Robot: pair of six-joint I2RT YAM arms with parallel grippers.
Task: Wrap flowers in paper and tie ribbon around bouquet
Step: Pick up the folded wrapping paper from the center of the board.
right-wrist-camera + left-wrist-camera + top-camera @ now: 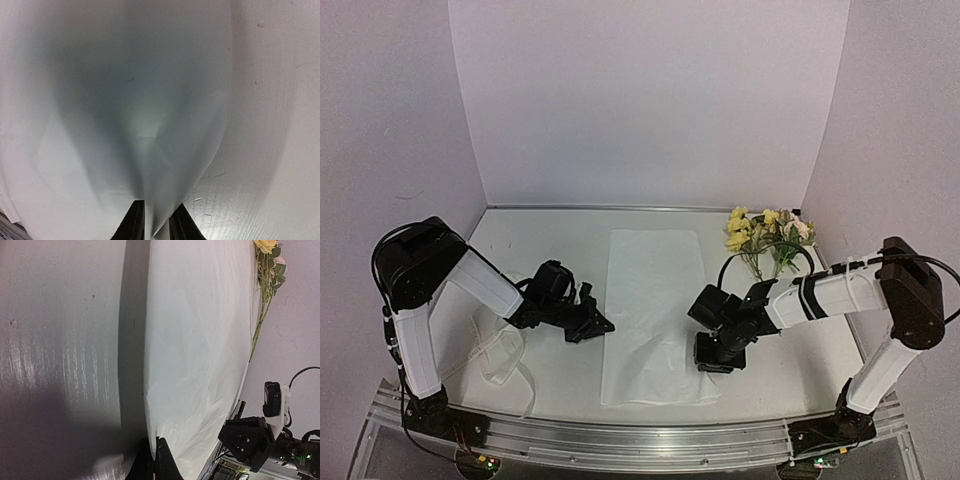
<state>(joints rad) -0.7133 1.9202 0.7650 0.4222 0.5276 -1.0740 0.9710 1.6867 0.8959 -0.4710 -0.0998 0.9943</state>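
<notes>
Material: thin translucent white paper rectangle (655,290) — creased, tented
Right pincer (156,221): closing on its fold
Left pincer (152,461): together

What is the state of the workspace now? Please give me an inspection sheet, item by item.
Surface: white table; faint scuffs on the bare parts.
Job's things: paper spread in the middle; flowers at the far right, beside the paper, not on it; ribbon loose near the left arm's base. Nothing wrapped yet.
Clutter: nothing seen.
Grippers: left gripper jaws shut at the paper's left edge, grip unclear; right gripper jaws closing on a raised fold at the paper's right edge.
Cables: black cable loops from the right arm, close to the flower stems.
Surroundings: white walls on three sides; metal rail along the near edge.
</notes>
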